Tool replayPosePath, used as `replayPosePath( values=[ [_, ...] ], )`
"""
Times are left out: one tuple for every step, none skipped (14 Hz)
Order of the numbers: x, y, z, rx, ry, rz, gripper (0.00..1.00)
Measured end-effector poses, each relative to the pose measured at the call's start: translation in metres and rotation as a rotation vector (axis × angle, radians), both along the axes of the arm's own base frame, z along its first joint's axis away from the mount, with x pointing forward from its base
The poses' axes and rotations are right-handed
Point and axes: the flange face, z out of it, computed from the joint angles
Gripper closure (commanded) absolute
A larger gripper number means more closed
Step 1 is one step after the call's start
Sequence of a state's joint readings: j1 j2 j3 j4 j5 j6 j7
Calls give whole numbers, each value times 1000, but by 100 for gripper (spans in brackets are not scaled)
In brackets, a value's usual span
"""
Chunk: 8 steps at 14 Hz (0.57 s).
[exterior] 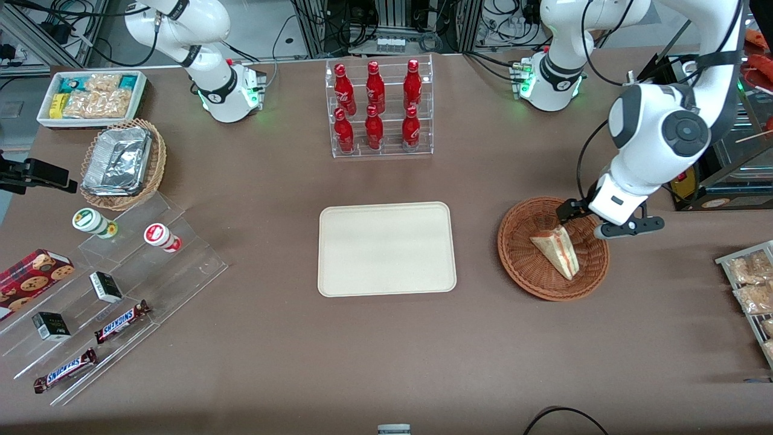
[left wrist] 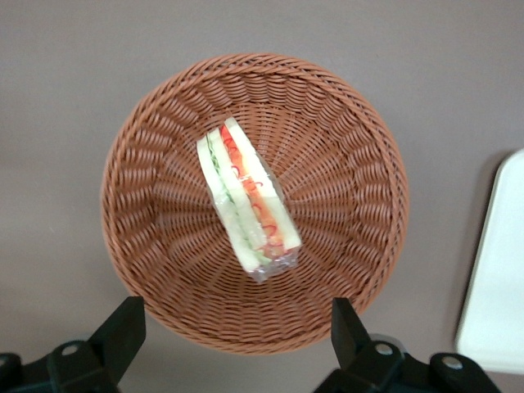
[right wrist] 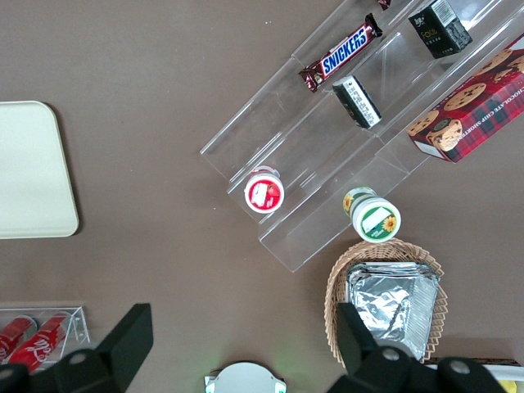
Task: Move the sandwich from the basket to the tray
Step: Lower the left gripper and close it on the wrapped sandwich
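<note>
Right now my pincer hangs wide apart above the basket, where the sandwich lies, tray at its nine o'clock.

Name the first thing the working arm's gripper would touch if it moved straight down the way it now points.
Most likely the sandwich: the open gripper hangs above the basket, fingers apart. Its centre line may fall nearer the rim than the sandwich, so it might meet wicker first; depth is unclear.
</note>
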<state>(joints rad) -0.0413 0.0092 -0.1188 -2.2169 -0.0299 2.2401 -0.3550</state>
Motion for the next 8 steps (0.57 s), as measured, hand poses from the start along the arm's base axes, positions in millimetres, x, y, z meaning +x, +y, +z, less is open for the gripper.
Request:
replayPosePath(
  values=[
    [0, -5, -2, -3, -6, 70, 0],
    [1, -10, -5, -6, -11, 139, 0],
    [2, -14, -10, -10, -16, 210, 0],
    [4, -16, -14, -16, -20, 281, 0],
    [6, -17, -20, -22, -27, 356, 0],
    [9, -17, -25, -29, -33, 432, 0],
    [11, -18, -32, -32, -34, 488, 0],
    [12, -18, -39, -27, -34, 511, 0]
  ],
)
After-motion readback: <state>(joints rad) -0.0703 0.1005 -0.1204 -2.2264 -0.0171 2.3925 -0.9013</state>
